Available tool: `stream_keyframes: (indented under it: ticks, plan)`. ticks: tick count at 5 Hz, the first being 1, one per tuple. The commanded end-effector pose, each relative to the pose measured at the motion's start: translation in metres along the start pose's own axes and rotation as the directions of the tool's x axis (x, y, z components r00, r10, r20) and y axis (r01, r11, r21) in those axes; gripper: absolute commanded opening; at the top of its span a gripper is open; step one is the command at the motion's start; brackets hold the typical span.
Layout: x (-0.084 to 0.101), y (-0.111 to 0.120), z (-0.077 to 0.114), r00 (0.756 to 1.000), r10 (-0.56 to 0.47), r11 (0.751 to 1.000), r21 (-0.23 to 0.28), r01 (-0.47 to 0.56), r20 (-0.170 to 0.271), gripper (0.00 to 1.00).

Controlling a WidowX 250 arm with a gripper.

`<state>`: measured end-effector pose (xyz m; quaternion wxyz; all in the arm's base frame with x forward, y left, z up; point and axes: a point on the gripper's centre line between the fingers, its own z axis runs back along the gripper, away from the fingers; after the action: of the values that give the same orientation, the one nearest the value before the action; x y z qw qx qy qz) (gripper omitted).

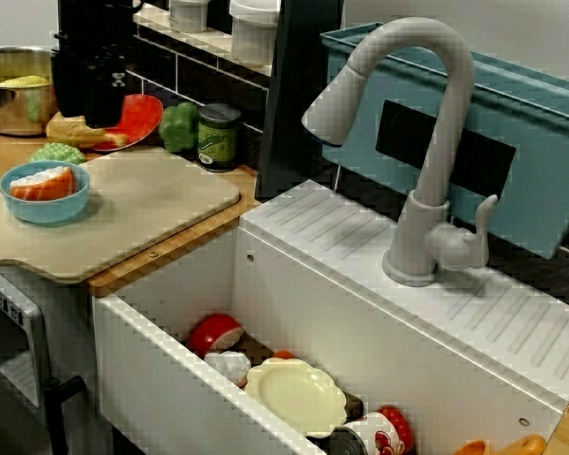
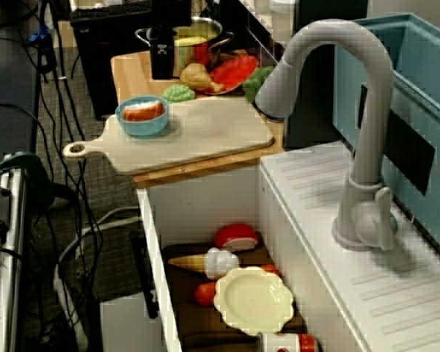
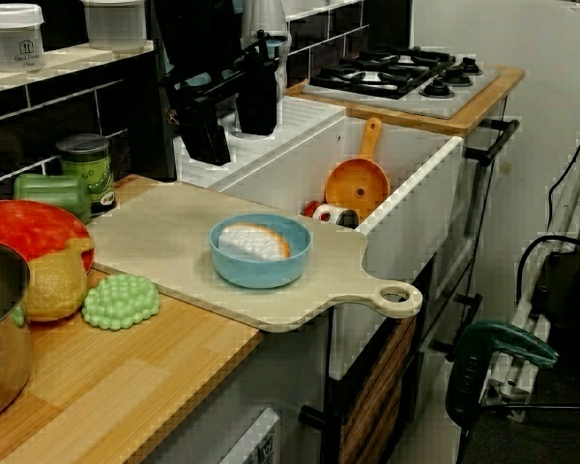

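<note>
Board mostly free, sink crowded
Only the blue bowl (image 1: 45,203) stands on the cutting board (image 1: 161,199) (faucet (image 1: 444,142) arches over the sink (image 1: 142,370)).

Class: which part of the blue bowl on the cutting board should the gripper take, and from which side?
Grip the blue bowl by its rim from above, one finger inside, one outside. It stands upright and open, and its round body is probably too wide to span. The sushi piece lies mid-bowl, so pick bare rim beside it.

Gripper (image 3: 234,133): matte black throughout; a boxy housing carries two thick, square-ended fingers (image 3: 205,140), with a slim black bar across their upper ends.
</note>
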<state>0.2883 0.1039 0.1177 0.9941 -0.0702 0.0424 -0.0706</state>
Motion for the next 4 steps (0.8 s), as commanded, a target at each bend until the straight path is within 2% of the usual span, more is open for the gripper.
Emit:
stream_keyframes:
  ticks: [1,2,3,4]
  plan:
    - [-0.029,0.005,-0.004,0.995,-0.017,0.999,0.045,0.012,0.099,1.00]
    - [-0.033,-0.002,-0.019,0.991,0.001,0.998,0.062,-0.009,0.134,1.00]
    - [-0.030,-0.002,-0.026,0.990,0.001,0.997,0.082,-0.013,0.143,1.00]
    - [-0.024,-0.001,-0.036,0.992,0.009,0.995,0.101,-0.021,0.126,1.00]
